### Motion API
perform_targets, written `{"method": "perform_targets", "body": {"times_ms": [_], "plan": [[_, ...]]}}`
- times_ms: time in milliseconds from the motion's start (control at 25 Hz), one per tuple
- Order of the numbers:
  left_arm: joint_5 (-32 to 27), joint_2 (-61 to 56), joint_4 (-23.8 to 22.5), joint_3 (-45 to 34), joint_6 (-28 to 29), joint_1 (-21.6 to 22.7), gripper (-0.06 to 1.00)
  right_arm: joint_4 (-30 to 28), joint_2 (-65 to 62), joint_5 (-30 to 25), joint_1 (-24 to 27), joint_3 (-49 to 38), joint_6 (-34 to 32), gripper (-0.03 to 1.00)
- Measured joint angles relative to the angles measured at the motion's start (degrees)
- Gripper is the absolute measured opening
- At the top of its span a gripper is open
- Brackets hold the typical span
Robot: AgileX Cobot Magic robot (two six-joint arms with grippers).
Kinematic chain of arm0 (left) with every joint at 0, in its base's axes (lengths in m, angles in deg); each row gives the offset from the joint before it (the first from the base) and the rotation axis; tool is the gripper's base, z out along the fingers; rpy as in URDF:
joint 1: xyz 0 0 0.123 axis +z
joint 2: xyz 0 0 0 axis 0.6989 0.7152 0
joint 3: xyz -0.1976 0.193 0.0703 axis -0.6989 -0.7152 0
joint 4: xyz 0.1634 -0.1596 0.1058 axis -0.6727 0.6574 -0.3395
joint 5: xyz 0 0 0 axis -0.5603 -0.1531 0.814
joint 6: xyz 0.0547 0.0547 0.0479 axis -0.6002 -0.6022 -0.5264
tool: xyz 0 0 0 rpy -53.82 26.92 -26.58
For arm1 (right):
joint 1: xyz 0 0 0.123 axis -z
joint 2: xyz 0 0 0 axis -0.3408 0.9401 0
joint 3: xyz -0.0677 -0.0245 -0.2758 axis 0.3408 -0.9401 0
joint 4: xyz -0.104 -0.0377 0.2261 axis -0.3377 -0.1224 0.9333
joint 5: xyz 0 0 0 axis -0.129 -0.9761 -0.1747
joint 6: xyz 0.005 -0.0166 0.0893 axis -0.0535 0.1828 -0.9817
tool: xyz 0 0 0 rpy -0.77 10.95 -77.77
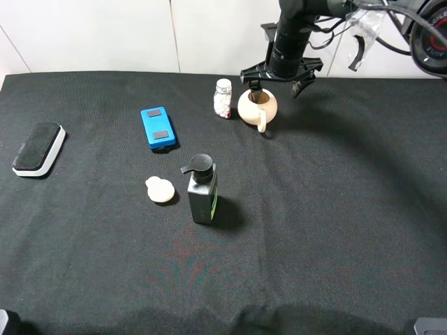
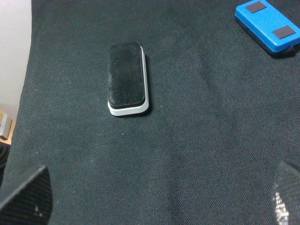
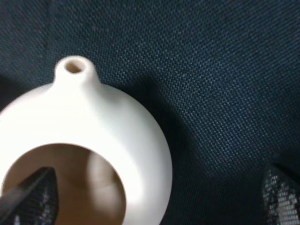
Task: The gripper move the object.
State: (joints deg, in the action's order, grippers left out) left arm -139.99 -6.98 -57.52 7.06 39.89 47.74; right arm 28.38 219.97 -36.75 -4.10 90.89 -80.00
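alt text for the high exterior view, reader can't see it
A black gripper has one finger inside a cream teapot at the back of a black table, beside a small white bottle. Nearer lie a blue box, black eraser, cream disc and dark pump bottle.

the cream pot (image 1: 257, 106) sits upright far back on the cloth (image 1: 335, 209) (brownish inside), loop handle forward. the black gripper (image 1: 274, 88) hangs above, one finger (image 3: 33, 194) inside its mouth.

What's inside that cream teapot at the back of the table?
The teapot shows a brownish hollow, with one finger of the right pincer dipped through the opening; its other finger is outside the wall. The floor beneath that finger and the rim is covered.
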Motion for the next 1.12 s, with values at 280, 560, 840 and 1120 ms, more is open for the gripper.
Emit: {"method": "perform_targets", "body": {"times_ms": [280, 560, 840, 1120], "plan": [[0.0, 0.0, 0.0, 0.0, 0.0, 0.0, 0.99, 0.07, -2.68, -2.23, 0.0, 0.0, 0.0, 0.65], [0.0, 0.0, 0.0, 0.0, 0.0, 0.0, 0.99, 0.72, -5.28, -5.75, 0.0, 0.0, 0.25, 0.65], [0.0, 0.0, 0.0, 0.0, 0.0, 0.0, 0.99, 1.94, -8.88, -9.4, 0.0, 0.0, 0.25, 0.65], [0.0, 0.0, 0.0, 0.0, 0.0, 0.0, 0.99, 5.46, -11.79, -10.15, 0.0, 0.0, 3.08, 0.65]]}}
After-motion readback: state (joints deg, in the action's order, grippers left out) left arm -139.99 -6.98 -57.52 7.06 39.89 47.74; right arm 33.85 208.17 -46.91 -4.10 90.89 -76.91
